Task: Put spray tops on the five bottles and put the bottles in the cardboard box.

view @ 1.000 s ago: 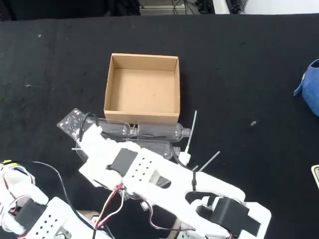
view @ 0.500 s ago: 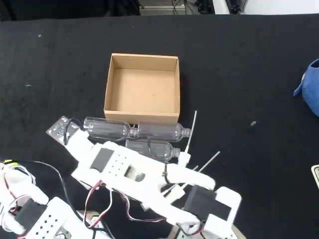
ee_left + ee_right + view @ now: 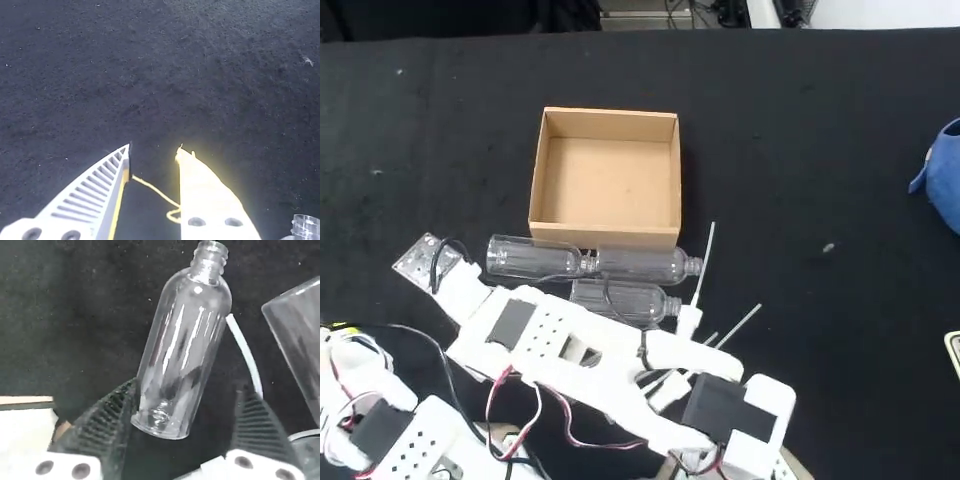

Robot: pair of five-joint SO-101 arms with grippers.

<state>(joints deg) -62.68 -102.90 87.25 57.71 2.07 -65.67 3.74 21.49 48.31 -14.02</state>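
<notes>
Black tabletop (image 3: 800, 120), wide and dark. At its right edge a rounded blue thing (image 3: 942, 175) pokes in, cut off. Nearer along that same edge, a pale corner (image 3: 954, 348) just shows. One grey speck (image 3: 828, 247) lies towards the right edge. Cables (image 3: 670, 12) trail beyond the far edge.

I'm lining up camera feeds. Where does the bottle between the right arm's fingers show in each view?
High view: the bottle, likely hidden under the right arm.
Left wrist view: cannot tell; a bottle mouth at one corner.
Right wrist view: bottle at centre, base between the fingers.
Shared landmark: the black table.
</notes>
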